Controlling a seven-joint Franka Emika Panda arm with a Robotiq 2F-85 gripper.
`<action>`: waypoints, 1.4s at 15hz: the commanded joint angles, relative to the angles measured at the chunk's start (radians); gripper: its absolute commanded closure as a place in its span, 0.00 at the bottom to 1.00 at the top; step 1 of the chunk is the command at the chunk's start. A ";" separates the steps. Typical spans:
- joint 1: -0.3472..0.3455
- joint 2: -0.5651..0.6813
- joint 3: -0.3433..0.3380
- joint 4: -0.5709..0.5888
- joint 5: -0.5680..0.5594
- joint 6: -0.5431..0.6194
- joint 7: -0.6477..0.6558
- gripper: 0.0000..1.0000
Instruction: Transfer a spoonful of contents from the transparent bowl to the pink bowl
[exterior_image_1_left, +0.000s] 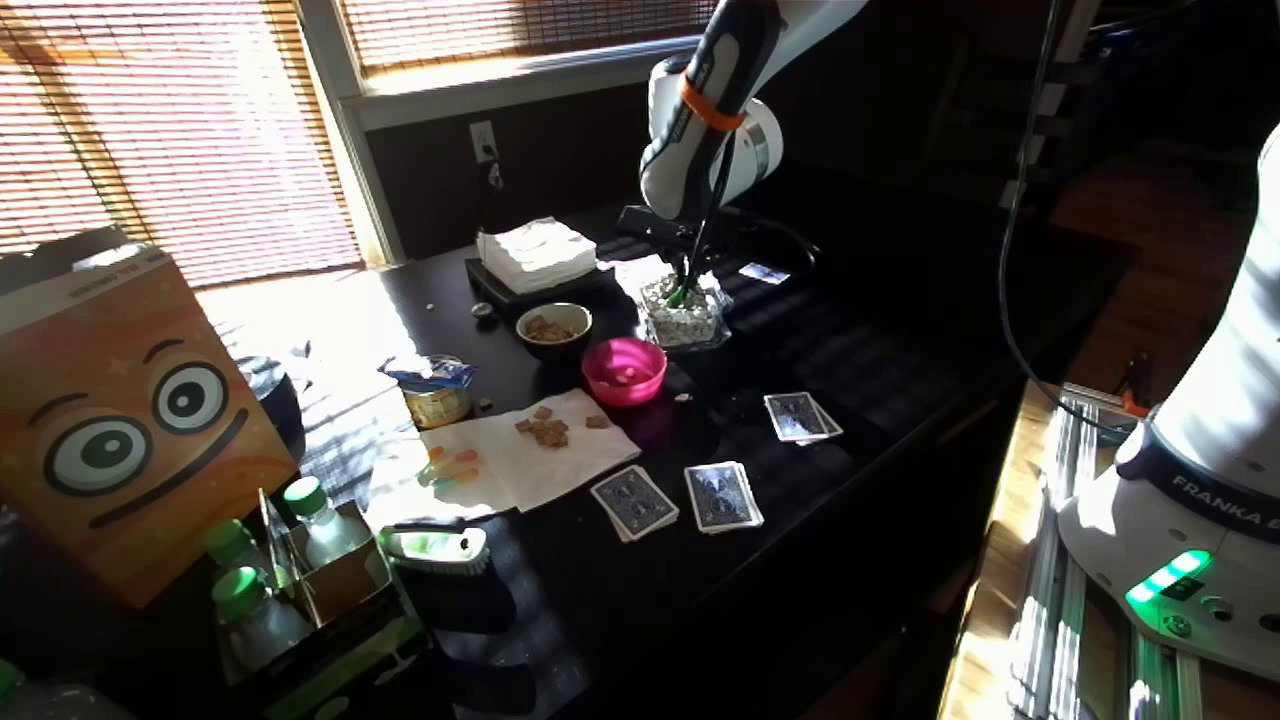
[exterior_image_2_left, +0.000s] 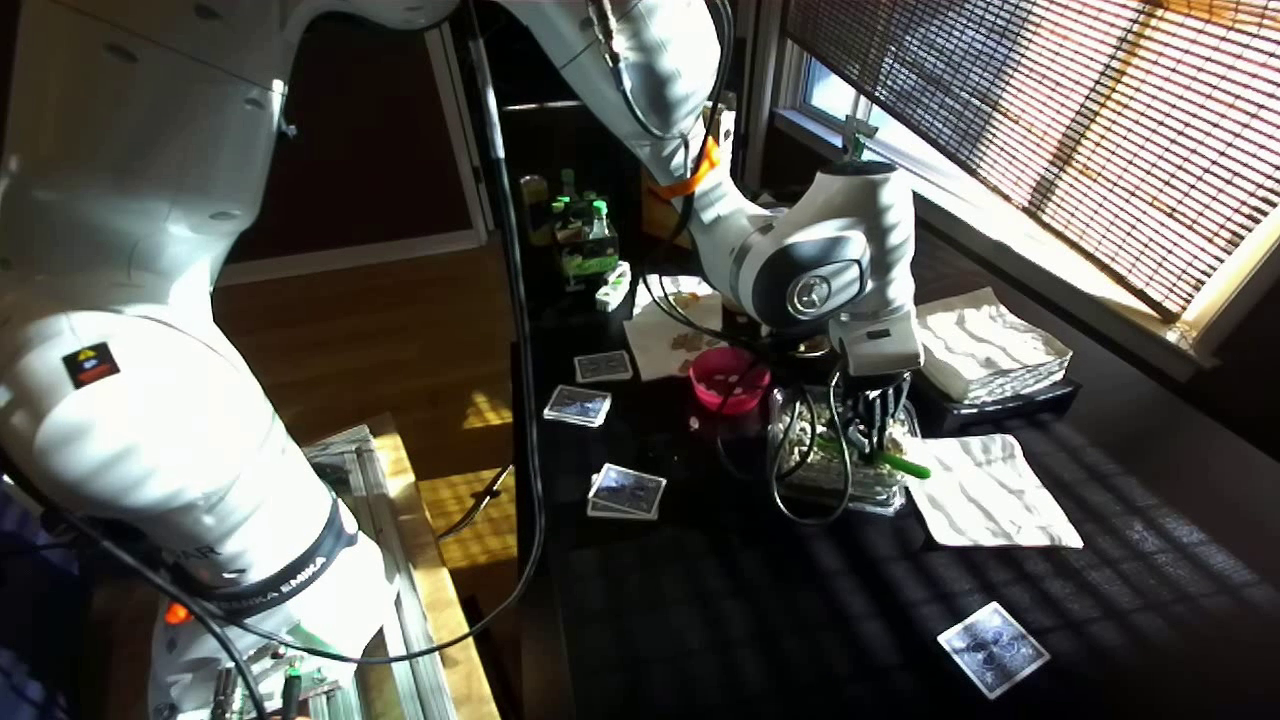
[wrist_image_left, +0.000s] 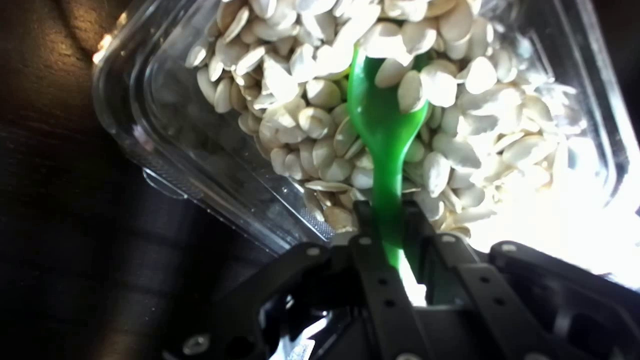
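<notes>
Spill Looms Over a Short Crossing

A robot gripper (wrist_image_left: 387, 212) pinches the handle of a green spoon (wrist_image_left: 389, 142), its head half buried among pale seeds (wrist_image_left: 320, 155) in the transparent bowl (wrist_image_left: 195, 135), here a clear, squared-off container. In an exterior view the pink bowl (exterior_image_1_left: 640, 392) stands just left of it and nearer. Few seeds lie on the spoon's head; a tilt or jolt on the way up could scatter them across the table (exterior_image_1_left: 850, 330). The slim handle may twist in the grip if the head levers against packed seeds. The container, likely light, could tip or slide should the spoon catch its rim. Carried too far left, the seeds could land in the dark bowl (exterior_image_1_left: 553, 351) just beyond the pink one.
</notes>
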 joint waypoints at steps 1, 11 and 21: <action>-0.059 -0.022 0.043 -0.001 -0.044 -0.026 0.024 0.95; -0.145 -0.060 0.116 -0.005 -0.034 -0.048 -0.003 0.95; -0.242 -0.095 0.192 -0.002 -0.013 -0.083 -0.051 0.95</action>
